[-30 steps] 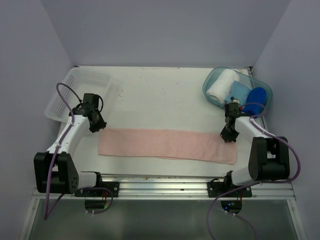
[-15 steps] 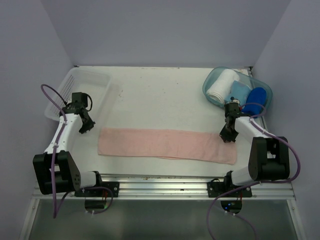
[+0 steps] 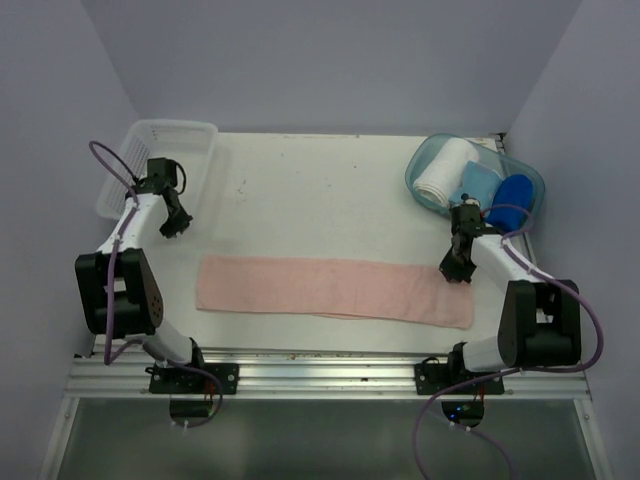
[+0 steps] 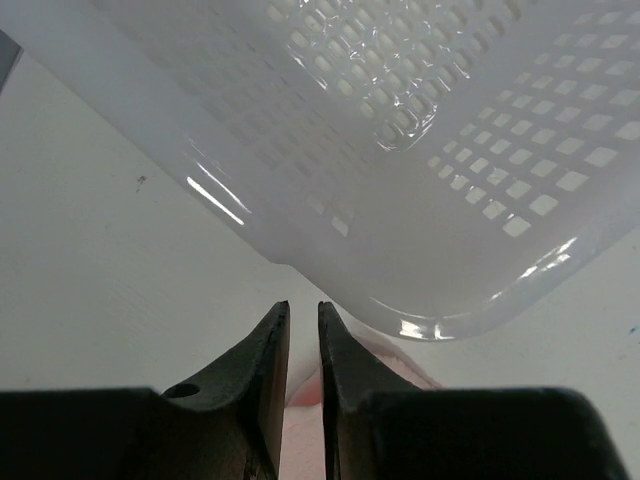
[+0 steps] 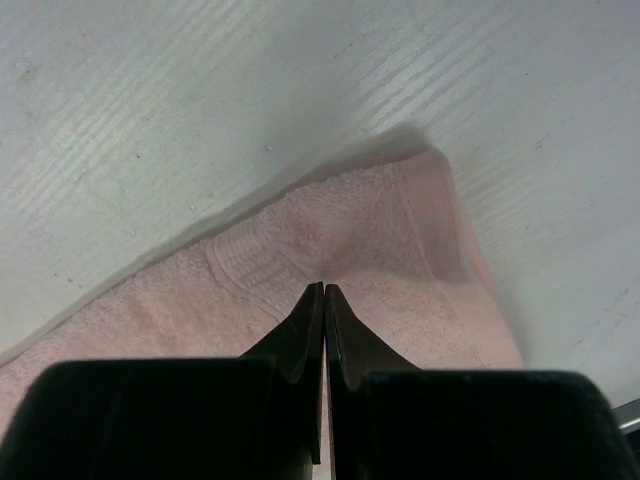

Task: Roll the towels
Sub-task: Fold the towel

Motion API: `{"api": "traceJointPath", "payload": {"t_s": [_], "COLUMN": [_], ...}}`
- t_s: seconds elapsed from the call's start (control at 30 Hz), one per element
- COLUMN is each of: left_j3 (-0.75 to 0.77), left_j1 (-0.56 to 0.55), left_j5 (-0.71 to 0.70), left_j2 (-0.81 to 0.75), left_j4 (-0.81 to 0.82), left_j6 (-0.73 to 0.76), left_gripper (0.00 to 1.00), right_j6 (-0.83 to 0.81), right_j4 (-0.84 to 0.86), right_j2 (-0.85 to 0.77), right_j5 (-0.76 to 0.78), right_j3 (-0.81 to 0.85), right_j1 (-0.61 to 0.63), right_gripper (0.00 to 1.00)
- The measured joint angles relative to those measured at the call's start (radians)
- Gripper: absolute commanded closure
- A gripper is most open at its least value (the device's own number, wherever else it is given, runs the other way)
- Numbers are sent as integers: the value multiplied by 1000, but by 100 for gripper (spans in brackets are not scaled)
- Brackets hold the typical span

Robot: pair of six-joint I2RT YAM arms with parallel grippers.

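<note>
- The white table point(image 3: 330, 190) fills the middle of the top view. It is matt and carries a few small dark specks, mostly towards its upper left.
- Plain pale lilac-grey walls point(image 3: 330, 60) close it in at the back and on both sides.
- A metal rail point(image 3: 320, 365) runs along the bottom edge of the table, and both arm bases are bolted to it.
- The pink towel point(image 3: 330, 290) lies flat and unrolled as a long strip across the lower middle of the table.
- The blue towel point(image 3: 513, 196) sits in a clear tub point(image 3: 415, 172) at upper right, beside a rolled white towel point(image 3: 442, 172) and a light blue cloth point(image 3: 480, 180).
- A white perforated basket point(image 3: 170, 127) stands at upper left.
- The left gripper point(image 4: 303, 310) hovers by the basket's near corner, above the towel's left end in the frame. Its jaws are a narrow slit apart and hold nothing.
- The right gripper point(image 5: 324, 290) has its jaws pressed together, with the tips down on the pink towel near its upper right corner. No fabric is nipped between them.
</note>
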Motion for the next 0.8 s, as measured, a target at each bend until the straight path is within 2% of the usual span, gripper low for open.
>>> {"api": "traceJointPath", "payload": {"t_s": [0.13, 0.27, 0.4, 0.47, 0.53, 0.67, 0.73, 0.8], "left_j3": [-19, -126, -245, -303, -338, -354, -363, -392], "left_j1": [-11, -61, -119, -122, -122, -123, -124, -124], "left_j5": [27, 53, 96, 119, 132, 140, 151, 171], "left_j2": [-79, -269, -425, -460, -464, -433, -394, -339], "left_j4": [-5, -23, -69, -90, -112, -133, -121, -100], "left_j6": [10, 8, -8, -22, -40, -80, -92, -98], "left_gripper": [77, 73, 58, 46, 41, 43, 49, 51], "right_j6": [0, 0, 0, 0, 0, 0, -1, -2], "right_j4": [-3, -6, -7, -8, -9, -13, -14, -15], "right_j2": [-28, -38, -39, -42, -48, -59, -68, -77], "right_j5": [-1, -1, -2, -5, -6, -6, -6, -6], "right_j3": [0, 0, 0, 0, 0, 2, 4, 5], "right_j1": [0, 0, 0, 0, 0, 0, 0, 0], "right_gripper": [100, 100, 99, 99, 99, 99, 98, 98]}}
